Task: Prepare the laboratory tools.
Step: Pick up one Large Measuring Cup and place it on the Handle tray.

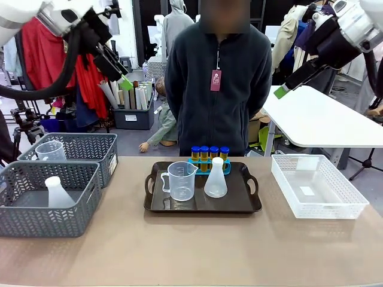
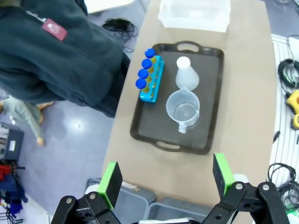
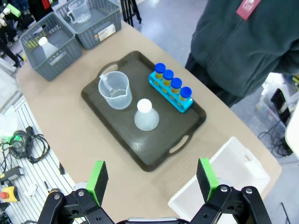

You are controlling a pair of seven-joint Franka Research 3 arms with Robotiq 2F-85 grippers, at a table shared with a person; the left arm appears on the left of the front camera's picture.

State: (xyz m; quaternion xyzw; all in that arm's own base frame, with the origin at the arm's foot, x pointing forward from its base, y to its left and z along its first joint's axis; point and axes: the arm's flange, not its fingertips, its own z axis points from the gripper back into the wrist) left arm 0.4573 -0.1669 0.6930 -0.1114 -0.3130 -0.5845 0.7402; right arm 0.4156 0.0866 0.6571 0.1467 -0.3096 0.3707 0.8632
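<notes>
On the black tray [image 1: 251, 205] stood the beaker [image 1: 181, 180], the flask [image 1: 215, 179] and four capped tubes [image 1: 209, 153] in their rack [image 1: 226, 168]. Both the left gripper [image 2: 166, 181] and right gripper [image 3: 152, 179] hung high with jaws spread, holding nothing, so handling looked not yet begun; a second beaker [image 1: 51, 150] and flask [image 1: 58, 192] sat in grey baskets [image 1: 51, 221]
</notes>
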